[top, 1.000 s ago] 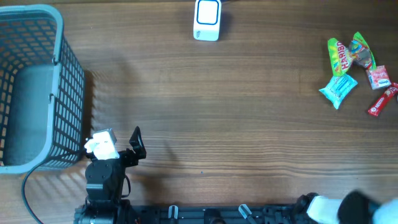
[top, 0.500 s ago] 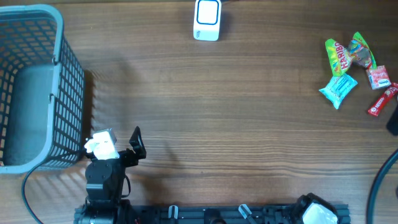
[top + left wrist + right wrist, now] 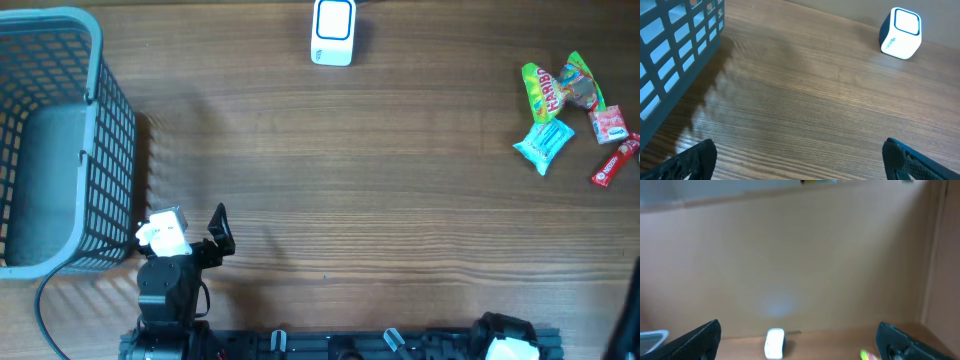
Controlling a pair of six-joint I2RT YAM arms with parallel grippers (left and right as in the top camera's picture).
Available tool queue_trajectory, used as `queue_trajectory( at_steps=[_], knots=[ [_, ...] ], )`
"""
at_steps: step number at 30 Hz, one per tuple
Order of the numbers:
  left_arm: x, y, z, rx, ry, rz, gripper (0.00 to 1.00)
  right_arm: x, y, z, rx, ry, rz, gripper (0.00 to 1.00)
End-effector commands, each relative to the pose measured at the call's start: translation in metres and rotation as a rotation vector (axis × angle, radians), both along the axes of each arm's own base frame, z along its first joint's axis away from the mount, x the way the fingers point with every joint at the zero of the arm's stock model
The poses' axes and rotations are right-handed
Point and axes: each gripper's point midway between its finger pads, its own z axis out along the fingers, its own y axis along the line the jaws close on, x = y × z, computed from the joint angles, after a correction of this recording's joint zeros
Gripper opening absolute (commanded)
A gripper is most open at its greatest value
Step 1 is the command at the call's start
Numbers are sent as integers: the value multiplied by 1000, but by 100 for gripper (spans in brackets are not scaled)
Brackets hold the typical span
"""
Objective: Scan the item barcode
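Observation:
The white scanner (image 3: 333, 30) stands at the far middle of the table, also seen as the scanner (image 3: 901, 34) and, blurred, the scanner (image 3: 774, 343). The items lie at the far right: a green Haribo bag (image 3: 550, 88), a light blue packet (image 3: 543, 143), a small pink packet (image 3: 610, 124) and a red bar (image 3: 613, 163). My left gripper (image 3: 800, 165) hovers open over bare wood near the front left, holding nothing. My right gripper (image 3: 800, 342) is open and empty, raised and facing the back wall; a yellow-green item edge (image 3: 868, 355) peeks at the bottom.
A tall grey-blue mesh basket (image 3: 90, 150) fills the left side, close beside the left arm (image 3: 168, 275); its wall (image 3: 675, 55) shows in the left wrist view. The right arm's base (image 3: 505, 340) sits at the front right edge.
The right arm has swung out of the overhead view's bottom right corner toward the right edge. The left arm and all items have stayed put.

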Motion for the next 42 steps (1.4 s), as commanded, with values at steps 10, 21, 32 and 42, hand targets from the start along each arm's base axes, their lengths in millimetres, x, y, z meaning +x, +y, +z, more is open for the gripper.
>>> queue_trajectory(
  at_steps=[10, 21, 32, 42],
  knots=[
    [0, 3, -1, -2, 0, 21, 100, 18, -5, -40, -10, -269, 77, 100],
    [0, 3, -1, -2, 0, 21, 100, 119, -37, -210, 358, -379, 47, 100],
    [0, 3, -1, -2, 0, 21, 100, 169, -68, -342, 540, -177, -158, 100],
    [0, 3, -1, -2, 0, 21, 100, 180, -69, -406, 390, 47, -231, 100]
  ],
)
